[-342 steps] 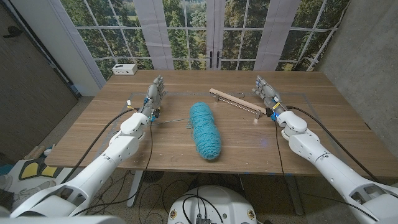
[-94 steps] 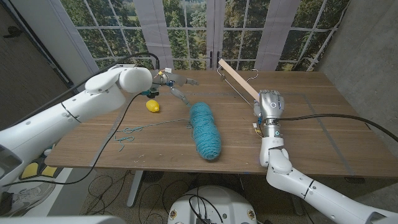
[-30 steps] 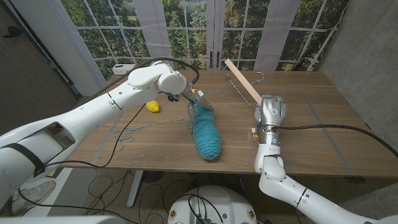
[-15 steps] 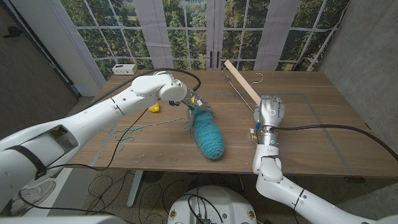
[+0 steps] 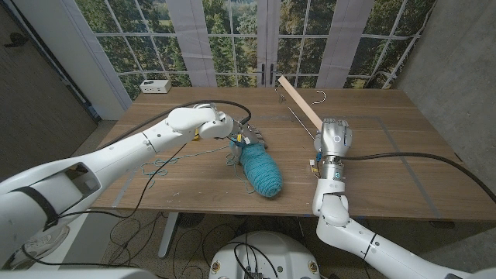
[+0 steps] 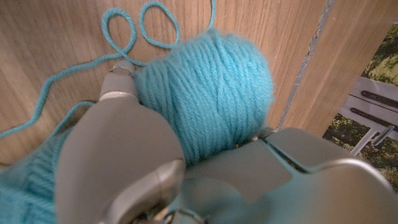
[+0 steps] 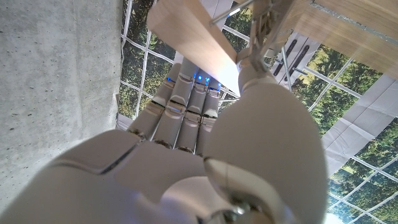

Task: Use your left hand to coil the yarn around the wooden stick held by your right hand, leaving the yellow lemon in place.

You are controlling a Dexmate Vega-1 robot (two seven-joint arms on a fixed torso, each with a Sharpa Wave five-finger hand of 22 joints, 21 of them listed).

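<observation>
The stick (image 5: pixel 300 101) is gripped by the closed fingers of the right hand (image 5: pixel 334 139) and raised slanting over the table (image 5: pixel 387 167), probably so that yarn can be passed around it. The yarn (image 5: pixel 260 168) lies mid-table, its far end within the open left hand (image 5: pixel 246 139), seemingly to take a strand. The lemon can just be made out behind the left arm.

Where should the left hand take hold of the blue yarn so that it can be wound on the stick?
Probably the loose strand lying on the table on the robot's left of the skein, pinched from above: it is thin, free and trails flat. The left hand is now open at the skein's bulky far end instead.
</observation>
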